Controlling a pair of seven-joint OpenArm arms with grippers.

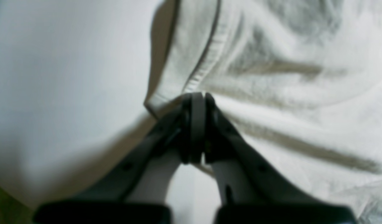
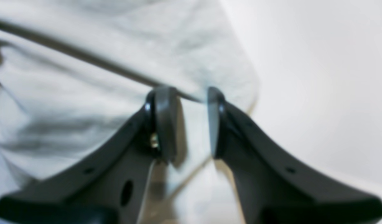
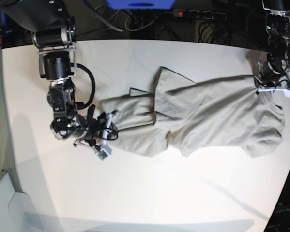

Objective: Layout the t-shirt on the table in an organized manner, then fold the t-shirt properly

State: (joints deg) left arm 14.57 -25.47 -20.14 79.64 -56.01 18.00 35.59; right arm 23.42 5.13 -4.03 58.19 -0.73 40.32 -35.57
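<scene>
The light grey-beige t-shirt (image 3: 212, 116) lies wrinkled and partly doubled over across the middle of the white table (image 3: 159, 193). My left gripper (image 3: 262, 89) is at the shirt's far right edge. In the left wrist view it (image 1: 205, 96) is shut on the t-shirt (image 1: 287, 62) next to a ribbed seam. My right gripper (image 3: 107, 126) is at the shirt's left end. In the right wrist view its jaws (image 2: 192, 99) stand apart over the edge of the cloth (image 2: 116, 46), with a gap between the pads.
A power strip (image 3: 198, 13) with a red light, cables and a blue object (image 3: 140, 4) lie beyond the table's far edge. The table's rounded corner (image 3: 280, 203) drops off at the lower right. Bare tabletop (image 2: 318, 77) shows beside the right gripper.
</scene>
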